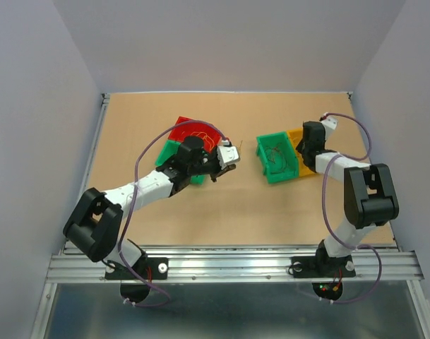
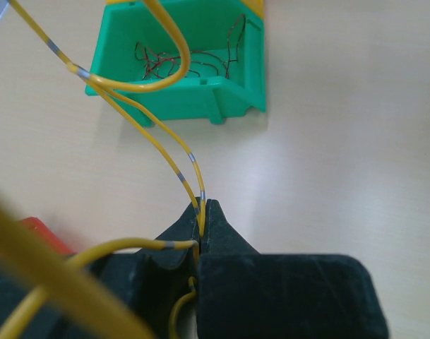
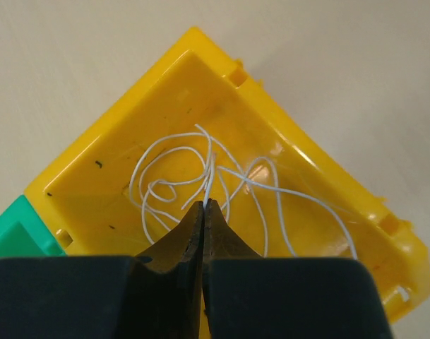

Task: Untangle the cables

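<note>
The yellow cable [image 2: 193,161] carries short grey bands at intervals. Green bin [image 2: 200,99] plain; thin wires [image 2: 229,49] in it dark and red. Yellow bin [image 3: 116,162] plain; white wires [image 3: 172,152] in it. Right fingers [image 3: 179,240] matte black. Counter [image 2: 342,106] uniform pale tan. Red bin [image 1: 186,131] solid.

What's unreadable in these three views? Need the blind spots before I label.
- Top view: dark cables in green bin too small to trace.
- Top view: right arm covers much of yellow bin; white cable unseen there.
- Left wrist: yellow cable runs off the top and left edges; nearest strand blurred.
- Right wrist: jaws hide white cable's near loops.
</note>
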### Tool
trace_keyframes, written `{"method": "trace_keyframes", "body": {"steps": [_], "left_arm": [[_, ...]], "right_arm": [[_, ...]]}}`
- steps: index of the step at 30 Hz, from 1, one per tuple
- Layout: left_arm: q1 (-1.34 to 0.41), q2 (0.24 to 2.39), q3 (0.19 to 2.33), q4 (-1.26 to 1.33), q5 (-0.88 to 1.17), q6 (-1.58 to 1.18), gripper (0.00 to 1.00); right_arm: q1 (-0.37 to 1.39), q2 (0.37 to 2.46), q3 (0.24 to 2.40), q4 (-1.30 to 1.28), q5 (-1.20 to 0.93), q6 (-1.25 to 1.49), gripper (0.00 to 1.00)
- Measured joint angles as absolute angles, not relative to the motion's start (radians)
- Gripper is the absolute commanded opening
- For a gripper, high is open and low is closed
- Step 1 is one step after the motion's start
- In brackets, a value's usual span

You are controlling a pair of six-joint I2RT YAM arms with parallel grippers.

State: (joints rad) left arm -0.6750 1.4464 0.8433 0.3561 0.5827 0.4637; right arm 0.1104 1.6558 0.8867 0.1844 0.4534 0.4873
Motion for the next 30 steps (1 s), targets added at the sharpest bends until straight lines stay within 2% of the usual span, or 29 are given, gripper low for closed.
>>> {"method": "trace_keyframes", "body": {"steps": [8, 16, 25, 30], "left_arm": [[-0.673, 1.493, 0.895, 0.256, 0.496, 0.494, 0.00], [-0.672, 1.499, 0.906, 0.212, 0.439, 0.521, 0.00], [-0.645, 1.475, 1.007, 0.084, 0.376, 0.632, 0.00], [-0.628, 1.444, 1.052, 0.019, 0.340, 0.706, 0.00]], "right_arm": [[0.107, 1.846, 1.073, 0.089, 0.392, 0.490, 0.01], [0.105, 1.892, 1.092, 0.021, 0.384, 0.489, 0.04], [0.105, 1.800, 1.082, -0.034, 0.357, 0.460, 0.32], [0.105, 1.747, 1.082, -0.040, 0.337, 0.452, 0.43]]}}
